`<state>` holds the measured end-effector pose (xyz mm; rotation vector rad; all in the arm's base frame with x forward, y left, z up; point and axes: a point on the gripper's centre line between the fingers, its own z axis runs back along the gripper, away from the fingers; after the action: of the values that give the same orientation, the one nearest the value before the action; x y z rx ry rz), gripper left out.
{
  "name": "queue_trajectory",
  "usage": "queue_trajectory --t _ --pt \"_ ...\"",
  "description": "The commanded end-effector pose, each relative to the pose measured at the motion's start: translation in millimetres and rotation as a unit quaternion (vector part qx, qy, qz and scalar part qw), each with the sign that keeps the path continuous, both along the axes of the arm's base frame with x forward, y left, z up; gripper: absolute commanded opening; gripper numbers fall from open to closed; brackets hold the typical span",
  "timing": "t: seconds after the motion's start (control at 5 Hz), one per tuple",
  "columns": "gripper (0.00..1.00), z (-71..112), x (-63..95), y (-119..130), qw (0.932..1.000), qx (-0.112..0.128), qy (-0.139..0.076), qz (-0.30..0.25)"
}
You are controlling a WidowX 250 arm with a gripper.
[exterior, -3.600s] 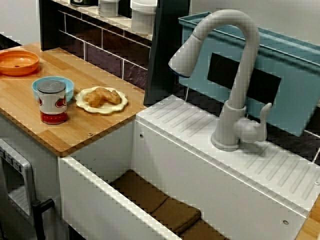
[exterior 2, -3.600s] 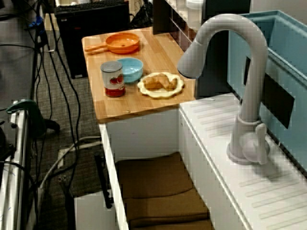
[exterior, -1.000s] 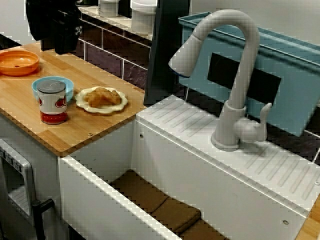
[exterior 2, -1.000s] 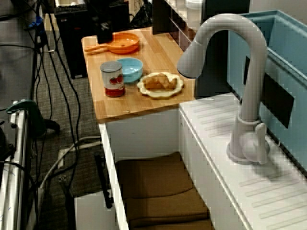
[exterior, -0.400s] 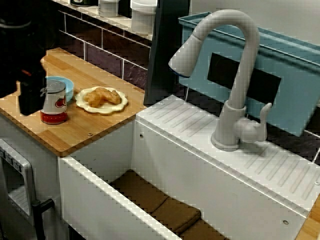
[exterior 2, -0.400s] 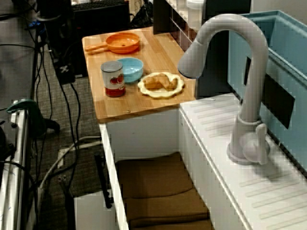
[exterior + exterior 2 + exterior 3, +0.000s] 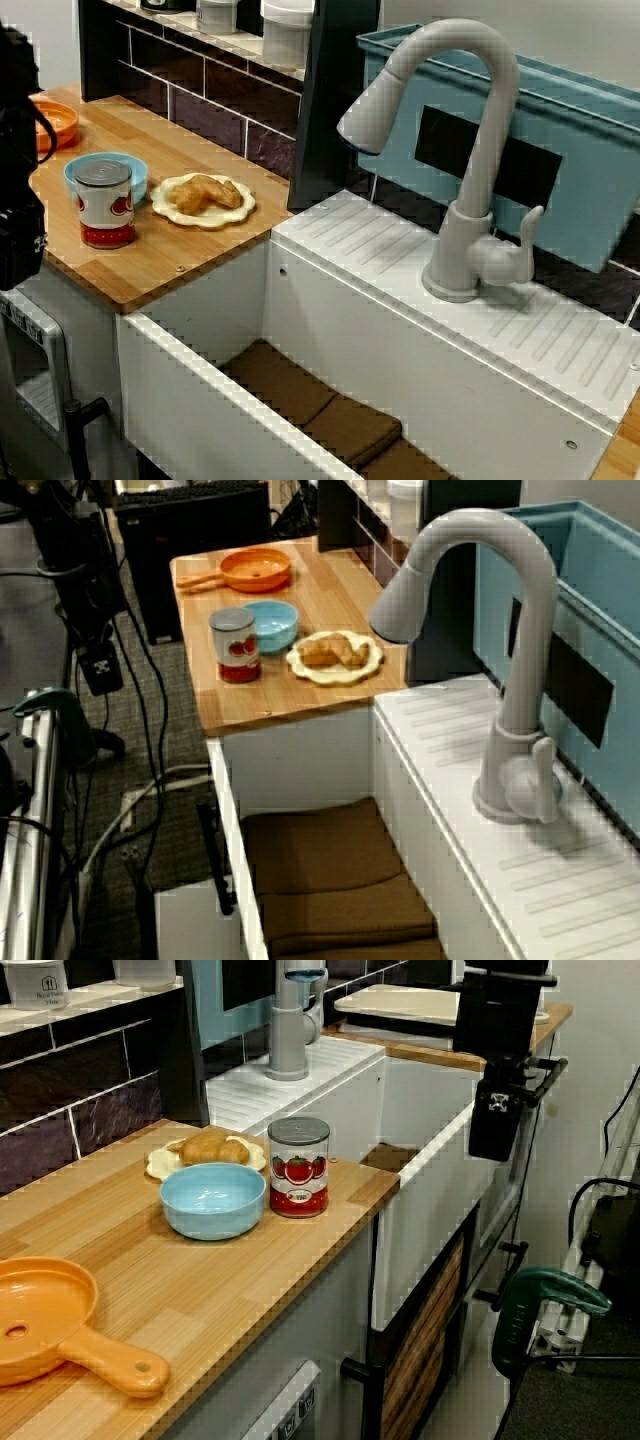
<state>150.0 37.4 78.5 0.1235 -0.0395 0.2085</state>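
Beyond the front edge of the counter, my gripper has come down and hangs clear. It's too dark to tell the jaws' spread, and it is probably empty. Nearest it, one tomato can stands untouched, just beside one blue bowl. I also count one pastry plate and one orange pan.
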Motion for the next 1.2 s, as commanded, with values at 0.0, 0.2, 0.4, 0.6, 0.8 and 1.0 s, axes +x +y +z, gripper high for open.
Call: queue_trajectory --t 0.0,0.2,0.4,0.6,0.8,1.0 --pt "1.00 -0.2 5.7 34 0.9989 0.020 0.007 0.041" --pt "1.00 -0.2 5.7 34 0.9989 0.020 0.007 0.041" --pt "1.00 -0.2 5.7 34 0.9989 0.020 0.007 0.041" --pt "1.00 -0.2 5.7 34 0.9989 0.020 0.007 0.041" --pt "1.00 -0.2 5.7 34 0.9989 0.020 0.007 0.041" --pt "1.00 -33.4 -4.2 41 0.9990 0.019 0.036 0.021"
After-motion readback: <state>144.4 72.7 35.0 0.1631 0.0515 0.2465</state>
